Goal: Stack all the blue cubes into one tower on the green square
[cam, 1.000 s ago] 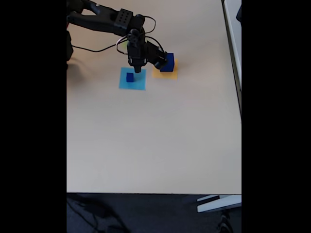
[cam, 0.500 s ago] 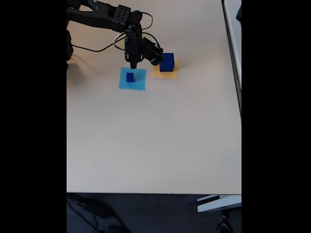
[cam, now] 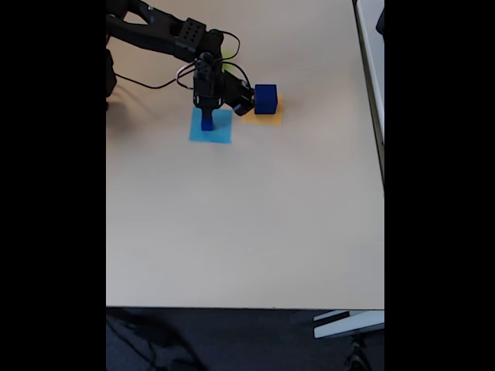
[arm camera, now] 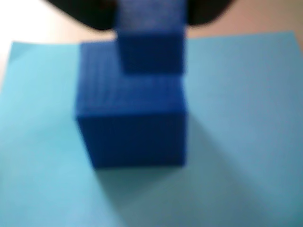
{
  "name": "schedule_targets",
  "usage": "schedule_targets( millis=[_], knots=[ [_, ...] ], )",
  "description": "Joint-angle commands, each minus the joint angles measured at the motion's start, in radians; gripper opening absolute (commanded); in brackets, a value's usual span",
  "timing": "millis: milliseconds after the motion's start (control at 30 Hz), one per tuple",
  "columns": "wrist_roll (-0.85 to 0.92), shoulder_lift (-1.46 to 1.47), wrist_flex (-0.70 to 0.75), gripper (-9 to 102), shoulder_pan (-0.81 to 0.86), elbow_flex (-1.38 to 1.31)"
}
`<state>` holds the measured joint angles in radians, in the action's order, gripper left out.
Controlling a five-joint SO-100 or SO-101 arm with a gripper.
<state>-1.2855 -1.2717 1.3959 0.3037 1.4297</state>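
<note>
Two dark-blue cubes fill the blurred wrist view: a larger cube (arm camera: 130, 125) sitting flat on the light-blue square (arm camera: 246, 118), and a smaller cube (arm camera: 150, 40) above it at the top edge, overlapping the larger one's top face; whether the two touch cannot be told. Both have sharp, straight edges and a faintly ribbed, matte surface, like printed plastic, and the larger one throws a soft shadow across the thin, paper-like patch to the lower right. Dark shapes flank the smaller cube at the top of that view, too blurred to make out. From the fixed view, the black arm (cam: 158, 32) reaches in from the upper left with loose cables looping off it, and the gripper (cam: 206, 108) points down over the light-blue square (cam: 211, 127), right at a blue cube (cam: 206, 121) on the patch. How wide the claw stands cannot be told, since its fingers merge with the dark cube. Just to the right, another, bigger blue cube (cam: 265, 99) sits on an orange-yellow square (cam: 263, 112). A sliver of the green square (cam: 227, 56) peeks out behind the arm. All patches lie on a smooth beige table (cam: 247, 224).
</note>
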Motion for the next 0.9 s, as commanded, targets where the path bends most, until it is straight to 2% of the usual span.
schedule_targets(
  millis=[0,867],
  knots=[
    [0.009,-0.081,-0.018,0,0.005,-0.003],
    [0.015,-0.081,-0.06,0,0.018,0.051]
  ],
)
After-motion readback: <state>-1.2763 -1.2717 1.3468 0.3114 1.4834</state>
